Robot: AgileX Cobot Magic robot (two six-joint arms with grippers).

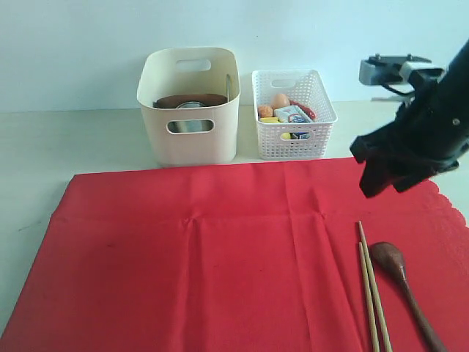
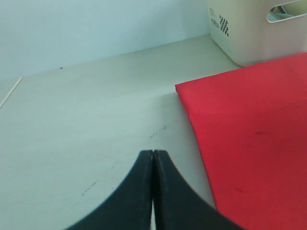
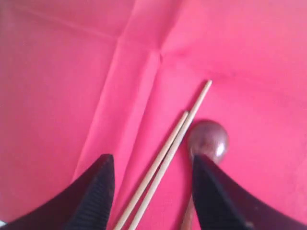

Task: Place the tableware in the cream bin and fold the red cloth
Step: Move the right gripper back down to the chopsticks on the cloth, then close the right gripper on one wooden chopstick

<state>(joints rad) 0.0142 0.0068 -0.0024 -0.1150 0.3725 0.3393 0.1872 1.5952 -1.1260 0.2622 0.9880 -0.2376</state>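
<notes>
Right gripper [image 3: 152, 160] hangs open above the red cloth [image 1: 205, 257], jaws spread, I'd say, to take the wooden chopsticks [image 1: 372, 293] lying right beneath and between them. The dark wooden spoon [image 1: 399, 268] sits just beside one jaw. Left gripper [image 2: 153, 158] is pinched shut and empty, parked over bare table just off the cloth's corner, apparently keeping clear.

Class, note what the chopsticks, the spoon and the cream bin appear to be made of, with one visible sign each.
Chopsticks: pale matte wood, possibly bamboo, judging by the light tan colour. Spoon: dark wood, seemingly lacquered; its bowl shines. Cream bin: smooth moulded plastic, with rounded corners and cut-out handles.
</notes>
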